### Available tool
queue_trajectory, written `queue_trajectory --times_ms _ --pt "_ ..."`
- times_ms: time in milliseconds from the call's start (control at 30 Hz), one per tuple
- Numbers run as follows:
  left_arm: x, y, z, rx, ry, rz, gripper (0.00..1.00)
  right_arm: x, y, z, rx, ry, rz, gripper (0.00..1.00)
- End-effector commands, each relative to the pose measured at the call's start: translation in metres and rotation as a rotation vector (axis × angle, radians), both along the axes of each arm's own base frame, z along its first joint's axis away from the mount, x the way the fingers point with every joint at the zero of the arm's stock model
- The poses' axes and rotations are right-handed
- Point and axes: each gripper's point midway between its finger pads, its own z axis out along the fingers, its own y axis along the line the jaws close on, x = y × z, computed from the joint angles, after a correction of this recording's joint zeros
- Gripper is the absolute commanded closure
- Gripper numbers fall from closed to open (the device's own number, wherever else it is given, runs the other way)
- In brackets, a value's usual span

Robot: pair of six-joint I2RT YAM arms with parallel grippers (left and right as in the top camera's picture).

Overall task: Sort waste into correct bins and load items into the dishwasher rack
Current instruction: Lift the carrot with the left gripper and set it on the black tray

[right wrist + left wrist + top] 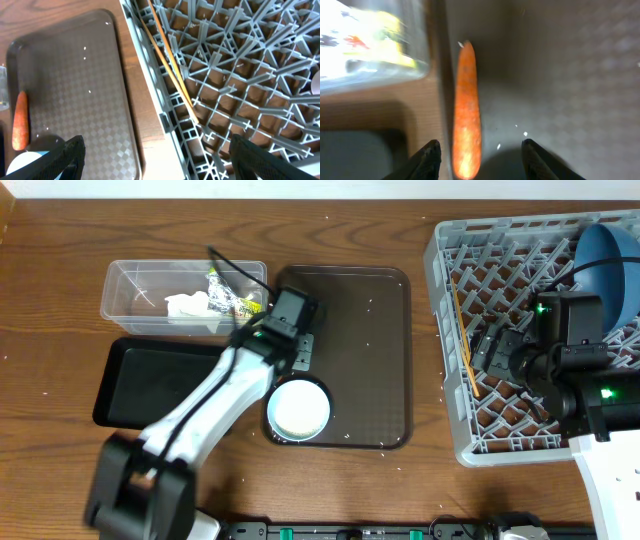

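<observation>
An orange carrot [466,110] lies along the left rim of the dark brown serving tray [370,360], also seen in the right wrist view [20,121]. My left gripper [481,157] hovers just over its near end, open, with gaps on both sides. The clear tub [130,295] holds white tissue [188,306] and a yellow-green wrapper [240,304]. The black tray [150,380] lies in front of the tub. My right gripper [157,155] stands open over the left edge of the grey rack [450,410], which holds chopsticks [172,75] and a blue plate [612,265].
A white bowl [299,409] sits at the serving tray's front left corner, right beside my left arm. White crumbs dot the tray. The tub wall stands close on the left of the carrot.
</observation>
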Motion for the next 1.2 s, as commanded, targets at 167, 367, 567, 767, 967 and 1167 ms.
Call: queue_trajectory --times_ms 167,367,567,767,967,1167 --pt "0.004 0.009 -0.061 0.110 0.089 0.007 0.46 -0.002 -0.002 -0.001 -0.006 0.010 0.002 0.14" --pt "0.004 0.020 -0.079 0.185 0.108 0.024 0.46 -0.002 -0.002 -0.001 -0.006 0.009 0.002 0.14" --pt "-0.010 -0.013 -0.096 0.012 0.205 -0.041 0.47 -0.001 -0.002 0.000 -0.006 0.002 0.002 0.14" --pt "-0.010 -0.015 -0.094 -0.001 0.206 -0.042 0.52 -0.001 -0.002 0.000 -0.006 0.002 0.002 0.14" --pt "-0.010 -0.028 -0.079 -0.076 0.193 -0.066 0.60 0.000 -0.002 0.001 -0.005 -0.002 0.002 0.14" --pt "-0.001 -0.032 -0.038 -0.120 0.095 -0.070 0.60 0.000 -0.002 0.001 -0.006 -0.002 0.002 0.14"
